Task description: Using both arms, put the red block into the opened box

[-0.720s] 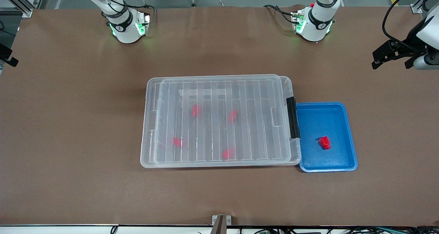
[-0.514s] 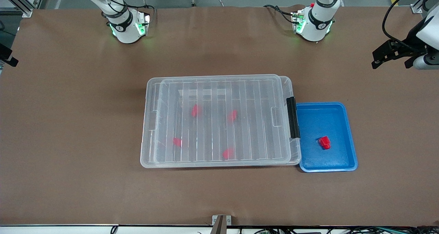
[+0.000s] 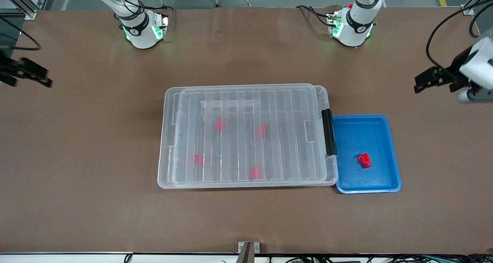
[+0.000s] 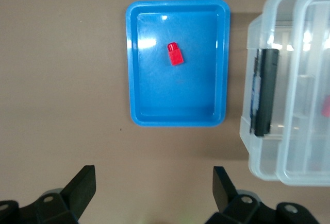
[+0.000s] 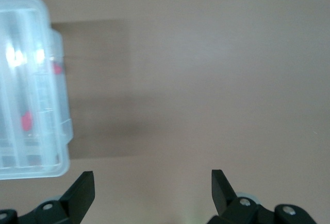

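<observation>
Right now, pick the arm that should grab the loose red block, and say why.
Left. The left gripper, jaws open, hangs at the blue tray's end, where the red block lies. The right gripper is past the box.

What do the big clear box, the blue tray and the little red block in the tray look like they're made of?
Large clear ribbed-lid box: see-through plastic, probably; red blocks show through it. Small blue rectangular tray: glossy moulded plastic, judging by highlights in the left wrist view. Tiny red block: solid-coloured hard plastic, seemingly.
</observation>
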Robot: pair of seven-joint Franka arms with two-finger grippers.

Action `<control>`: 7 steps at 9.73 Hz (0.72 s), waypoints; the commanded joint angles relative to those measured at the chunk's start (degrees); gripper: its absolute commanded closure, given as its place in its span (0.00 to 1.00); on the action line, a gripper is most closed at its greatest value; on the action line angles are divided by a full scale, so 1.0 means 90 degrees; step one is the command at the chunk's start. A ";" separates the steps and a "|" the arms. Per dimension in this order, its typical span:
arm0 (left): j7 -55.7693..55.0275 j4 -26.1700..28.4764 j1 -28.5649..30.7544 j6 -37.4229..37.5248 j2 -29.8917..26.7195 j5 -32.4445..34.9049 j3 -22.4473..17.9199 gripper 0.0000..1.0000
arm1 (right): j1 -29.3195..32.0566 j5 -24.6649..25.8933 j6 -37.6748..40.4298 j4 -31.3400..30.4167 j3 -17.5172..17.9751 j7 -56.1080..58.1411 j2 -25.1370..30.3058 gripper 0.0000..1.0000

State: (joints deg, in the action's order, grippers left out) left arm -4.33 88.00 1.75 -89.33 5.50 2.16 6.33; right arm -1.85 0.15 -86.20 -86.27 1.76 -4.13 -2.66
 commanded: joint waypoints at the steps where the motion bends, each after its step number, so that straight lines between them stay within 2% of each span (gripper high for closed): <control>1: -0.0036 0.0541 0.0000 -0.0841 0.0560 0.0189 0.0009 0.00 | -0.0225 0.0120 -0.0642 0.0045 0.0795 -0.0925 -0.0852 0.00; 2: -0.0036 0.0854 0.0068 -0.1407 0.0745 0.0199 0.0009 0.00 | -0.0302 0.0198 -0.1043 0.0006 0.1033 -0.1237 -0.1262 0.00; 3: -0.0084 0.1080 0.0156 -0.1973 0.0969 0.0199 0.0019 0.00 | -0.0515 0.0257 -0.1424 -0.0081 0.1045 -0.1308 -0.1585 0.00; 4: -0.0414 0.1208 0.0137 -0.2346 0.1222 0.0199 0.0019 0.00 | -0.0710 0.0663 -0.1873 -0.0314 0.1045 -0.1338 -0.1840 0.00; 5: -0.1055 0.1228 0.0089 -0.2669 0.1554 0.0199 0.0048 0.00 | -0.0683 0.0783 -0.2283 -0.0568 0.1045 -0.1367 -0.1968 0.00; 7: -0.1490 0.1219 0.0010 -0.3391 0.2227 0.0228 0.0058 0.00 | -0.0654 0.0775 -0.3055 -0.0930 0.1045 -0.1377 -0.2329 0.00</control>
State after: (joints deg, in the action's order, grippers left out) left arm -15.10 98.67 2.25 -116.14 21.12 3.12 6.69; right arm -8.30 5.86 -110.58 -92.20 10.72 -15.52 -23.11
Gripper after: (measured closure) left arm 0.000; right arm 0.000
